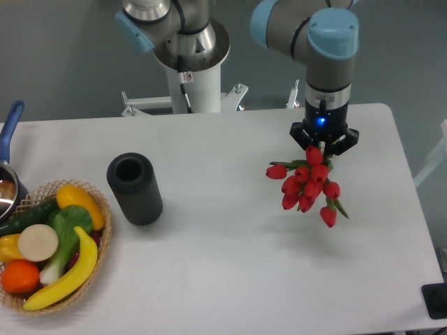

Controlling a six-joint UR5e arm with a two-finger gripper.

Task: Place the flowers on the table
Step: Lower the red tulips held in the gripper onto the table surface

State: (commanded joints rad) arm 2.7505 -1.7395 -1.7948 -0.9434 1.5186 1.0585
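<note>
The flowers (306, 185) are a bunch of red tulips hanging blooms-down right under my gripper (323, 145), over the right part of the white table (230, 230). The gripper is shut on the bunch near its stems, which are mostly hidden behind the blooms and the gripper body. Only a few green leaf tips show. I cannot tell whether the blooms touch the tabletop.
A dark cylindrical vase (134, 188) stands left of centre. A wicker basket of vegetables and fruit (49, 244) sits at the left front edge. A pot with a blue handle (8, 153) is at the far left. The arm's base (188, 63) stands behind the table.
</note>
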